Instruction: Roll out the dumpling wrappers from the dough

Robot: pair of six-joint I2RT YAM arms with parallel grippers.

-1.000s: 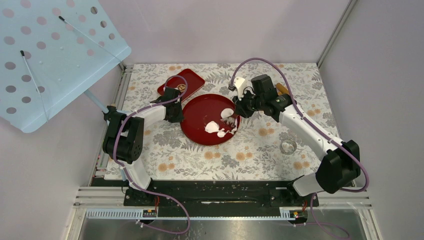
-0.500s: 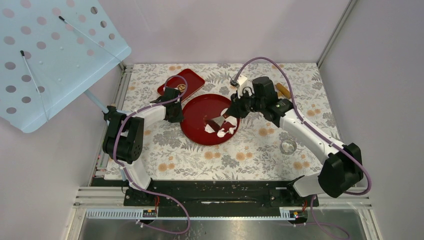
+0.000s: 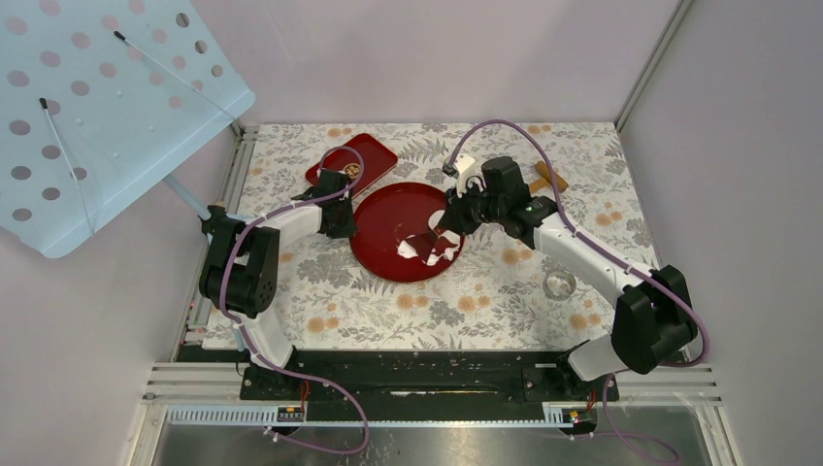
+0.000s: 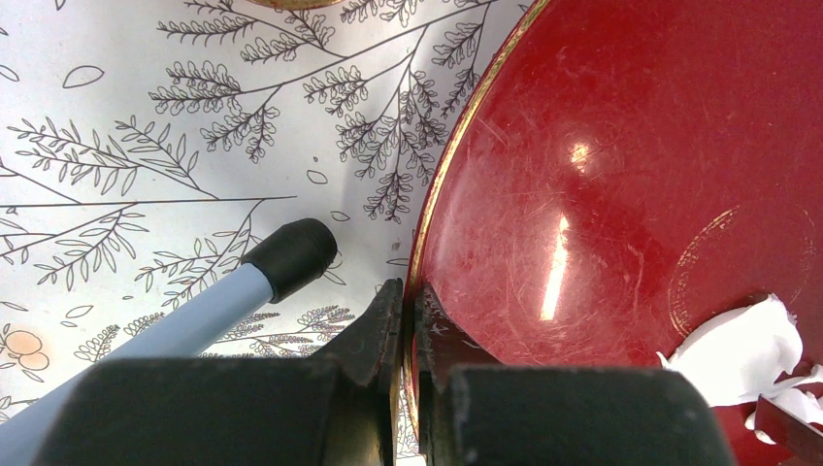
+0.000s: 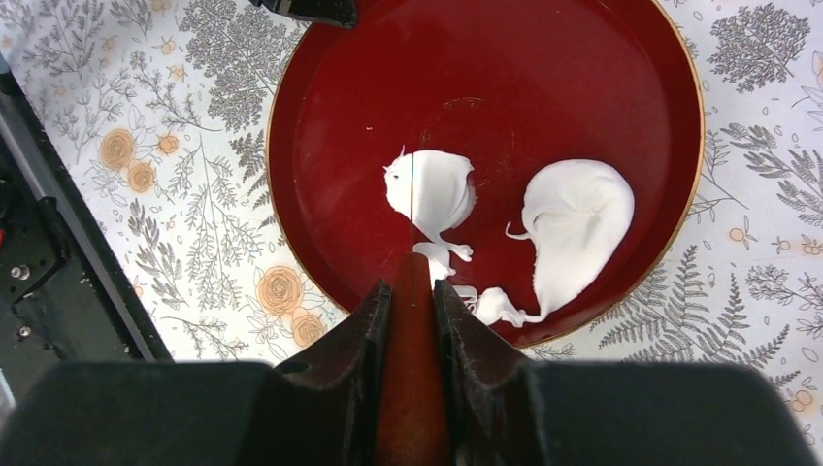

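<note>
A round red plate (image 3: pixel 388 209) holds white dough. In the right wrist view a small roundish wrapper (image 5: pixel 432 189) lies near the plate's middle. A larger irregular dough sheet (image 5: pixel 573 228) lies to its right, with small scraps (image 5: pixel 495 306) near the rim. The wrapper also shows in the top view (image 3: pixel 408 249). My right gripper (image 5: pixel 412 286) (image 3: pixel 442 230) is shut on the reddish-brown handle of a scraper whose wide, flat blade reaches over the dough. My left gripper (image 4: pixel 408 296) (image 3: pixel 345 223) is shut on the plate's left rim (image 4: pixel 432 223).
A red rectangular tray (image 3: pixel 351 163) sits behind the plate. A brown wooden piece (image 3: pixel 549 178) lies at the back right and a small metal ring (image 3: pixel 559 284) to the right. A blue perforated board (image 3: pixel 97 107) overhangs the left; its black-footed leg (image 4: pixel 286 257) stands beside my left gripper.
My right gripper has swung a little left over the plate, and the scraper now reaches out toward the wrapper. The left gripper and the plate have not moved.
</note>
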